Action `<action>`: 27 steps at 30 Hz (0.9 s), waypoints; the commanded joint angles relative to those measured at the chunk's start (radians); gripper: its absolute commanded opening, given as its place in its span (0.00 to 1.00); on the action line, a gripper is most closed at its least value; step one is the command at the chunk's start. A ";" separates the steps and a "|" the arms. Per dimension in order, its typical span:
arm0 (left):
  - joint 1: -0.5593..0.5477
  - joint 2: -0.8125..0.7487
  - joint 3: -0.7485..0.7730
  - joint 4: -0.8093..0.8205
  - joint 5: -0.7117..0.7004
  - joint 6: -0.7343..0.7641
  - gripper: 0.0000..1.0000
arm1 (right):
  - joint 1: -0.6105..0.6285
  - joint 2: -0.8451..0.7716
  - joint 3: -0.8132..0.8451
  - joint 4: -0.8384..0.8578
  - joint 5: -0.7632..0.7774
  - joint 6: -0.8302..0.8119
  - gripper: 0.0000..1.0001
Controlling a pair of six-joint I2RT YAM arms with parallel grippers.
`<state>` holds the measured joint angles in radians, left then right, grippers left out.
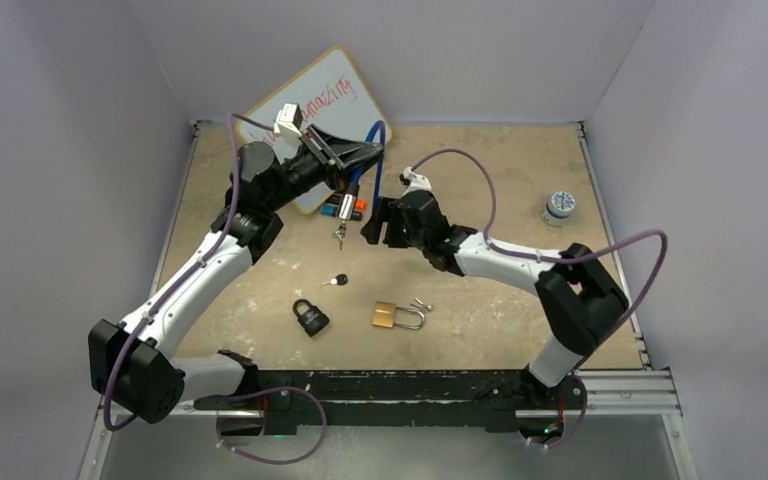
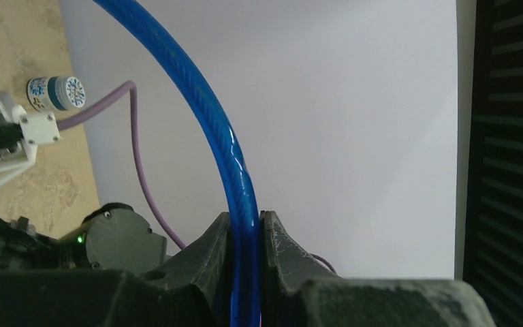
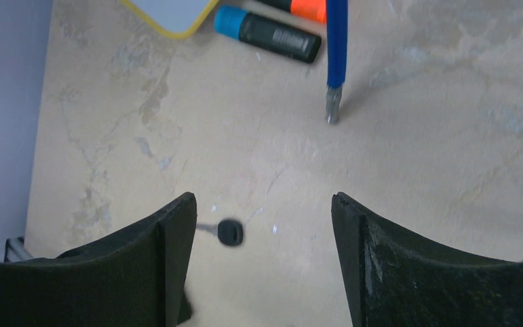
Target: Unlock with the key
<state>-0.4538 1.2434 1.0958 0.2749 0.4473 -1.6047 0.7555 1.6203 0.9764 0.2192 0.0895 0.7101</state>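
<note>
Near the table's front edge lie two padlocks, one black padlock and one brass padlock; one black-headed key lies just behind them; left gripper pinches one blue cable; right gripper, fingers spread, hangs near that key.

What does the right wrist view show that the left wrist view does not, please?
Only the right wrist view shows the black key, a blue-capped marker, a whiteboard corner and the open right end effector. Only the left wrist view shows the jar and the left end effector shut on the cable. Both show the blue cable and the table.
</note>
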 commanded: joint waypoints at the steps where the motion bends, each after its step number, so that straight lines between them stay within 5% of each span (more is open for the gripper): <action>1: -0.002 0.005 0.063 0.096 0.027 -0.035 0.00 | -0.049 0.091 0.105 0.121 0.077 -0.056 0.73; 14: -0.002 0.000 0.084 0.098 0.055 -0.113 0.00 | -0.108 0.361 0.322 0.228 -0.045 -0.238 0.67; 21: -0.002 0.010 0.084 0.065 0.035 -0.038 0.00 | -0.124 0.315 0.341 0.043 0.072 -0.272 0.07; 27: 0.001 0.053 0.092 -0.074 -0.013 0.236 0.00 | -0.164 0.105 0.249 -0.391 0.219 -0.306 0.00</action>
<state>-0.4538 1.2755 1.1381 0.2584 0.4744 -1.5803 0.6205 1.8862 1.2484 0.1356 0.1673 0.4576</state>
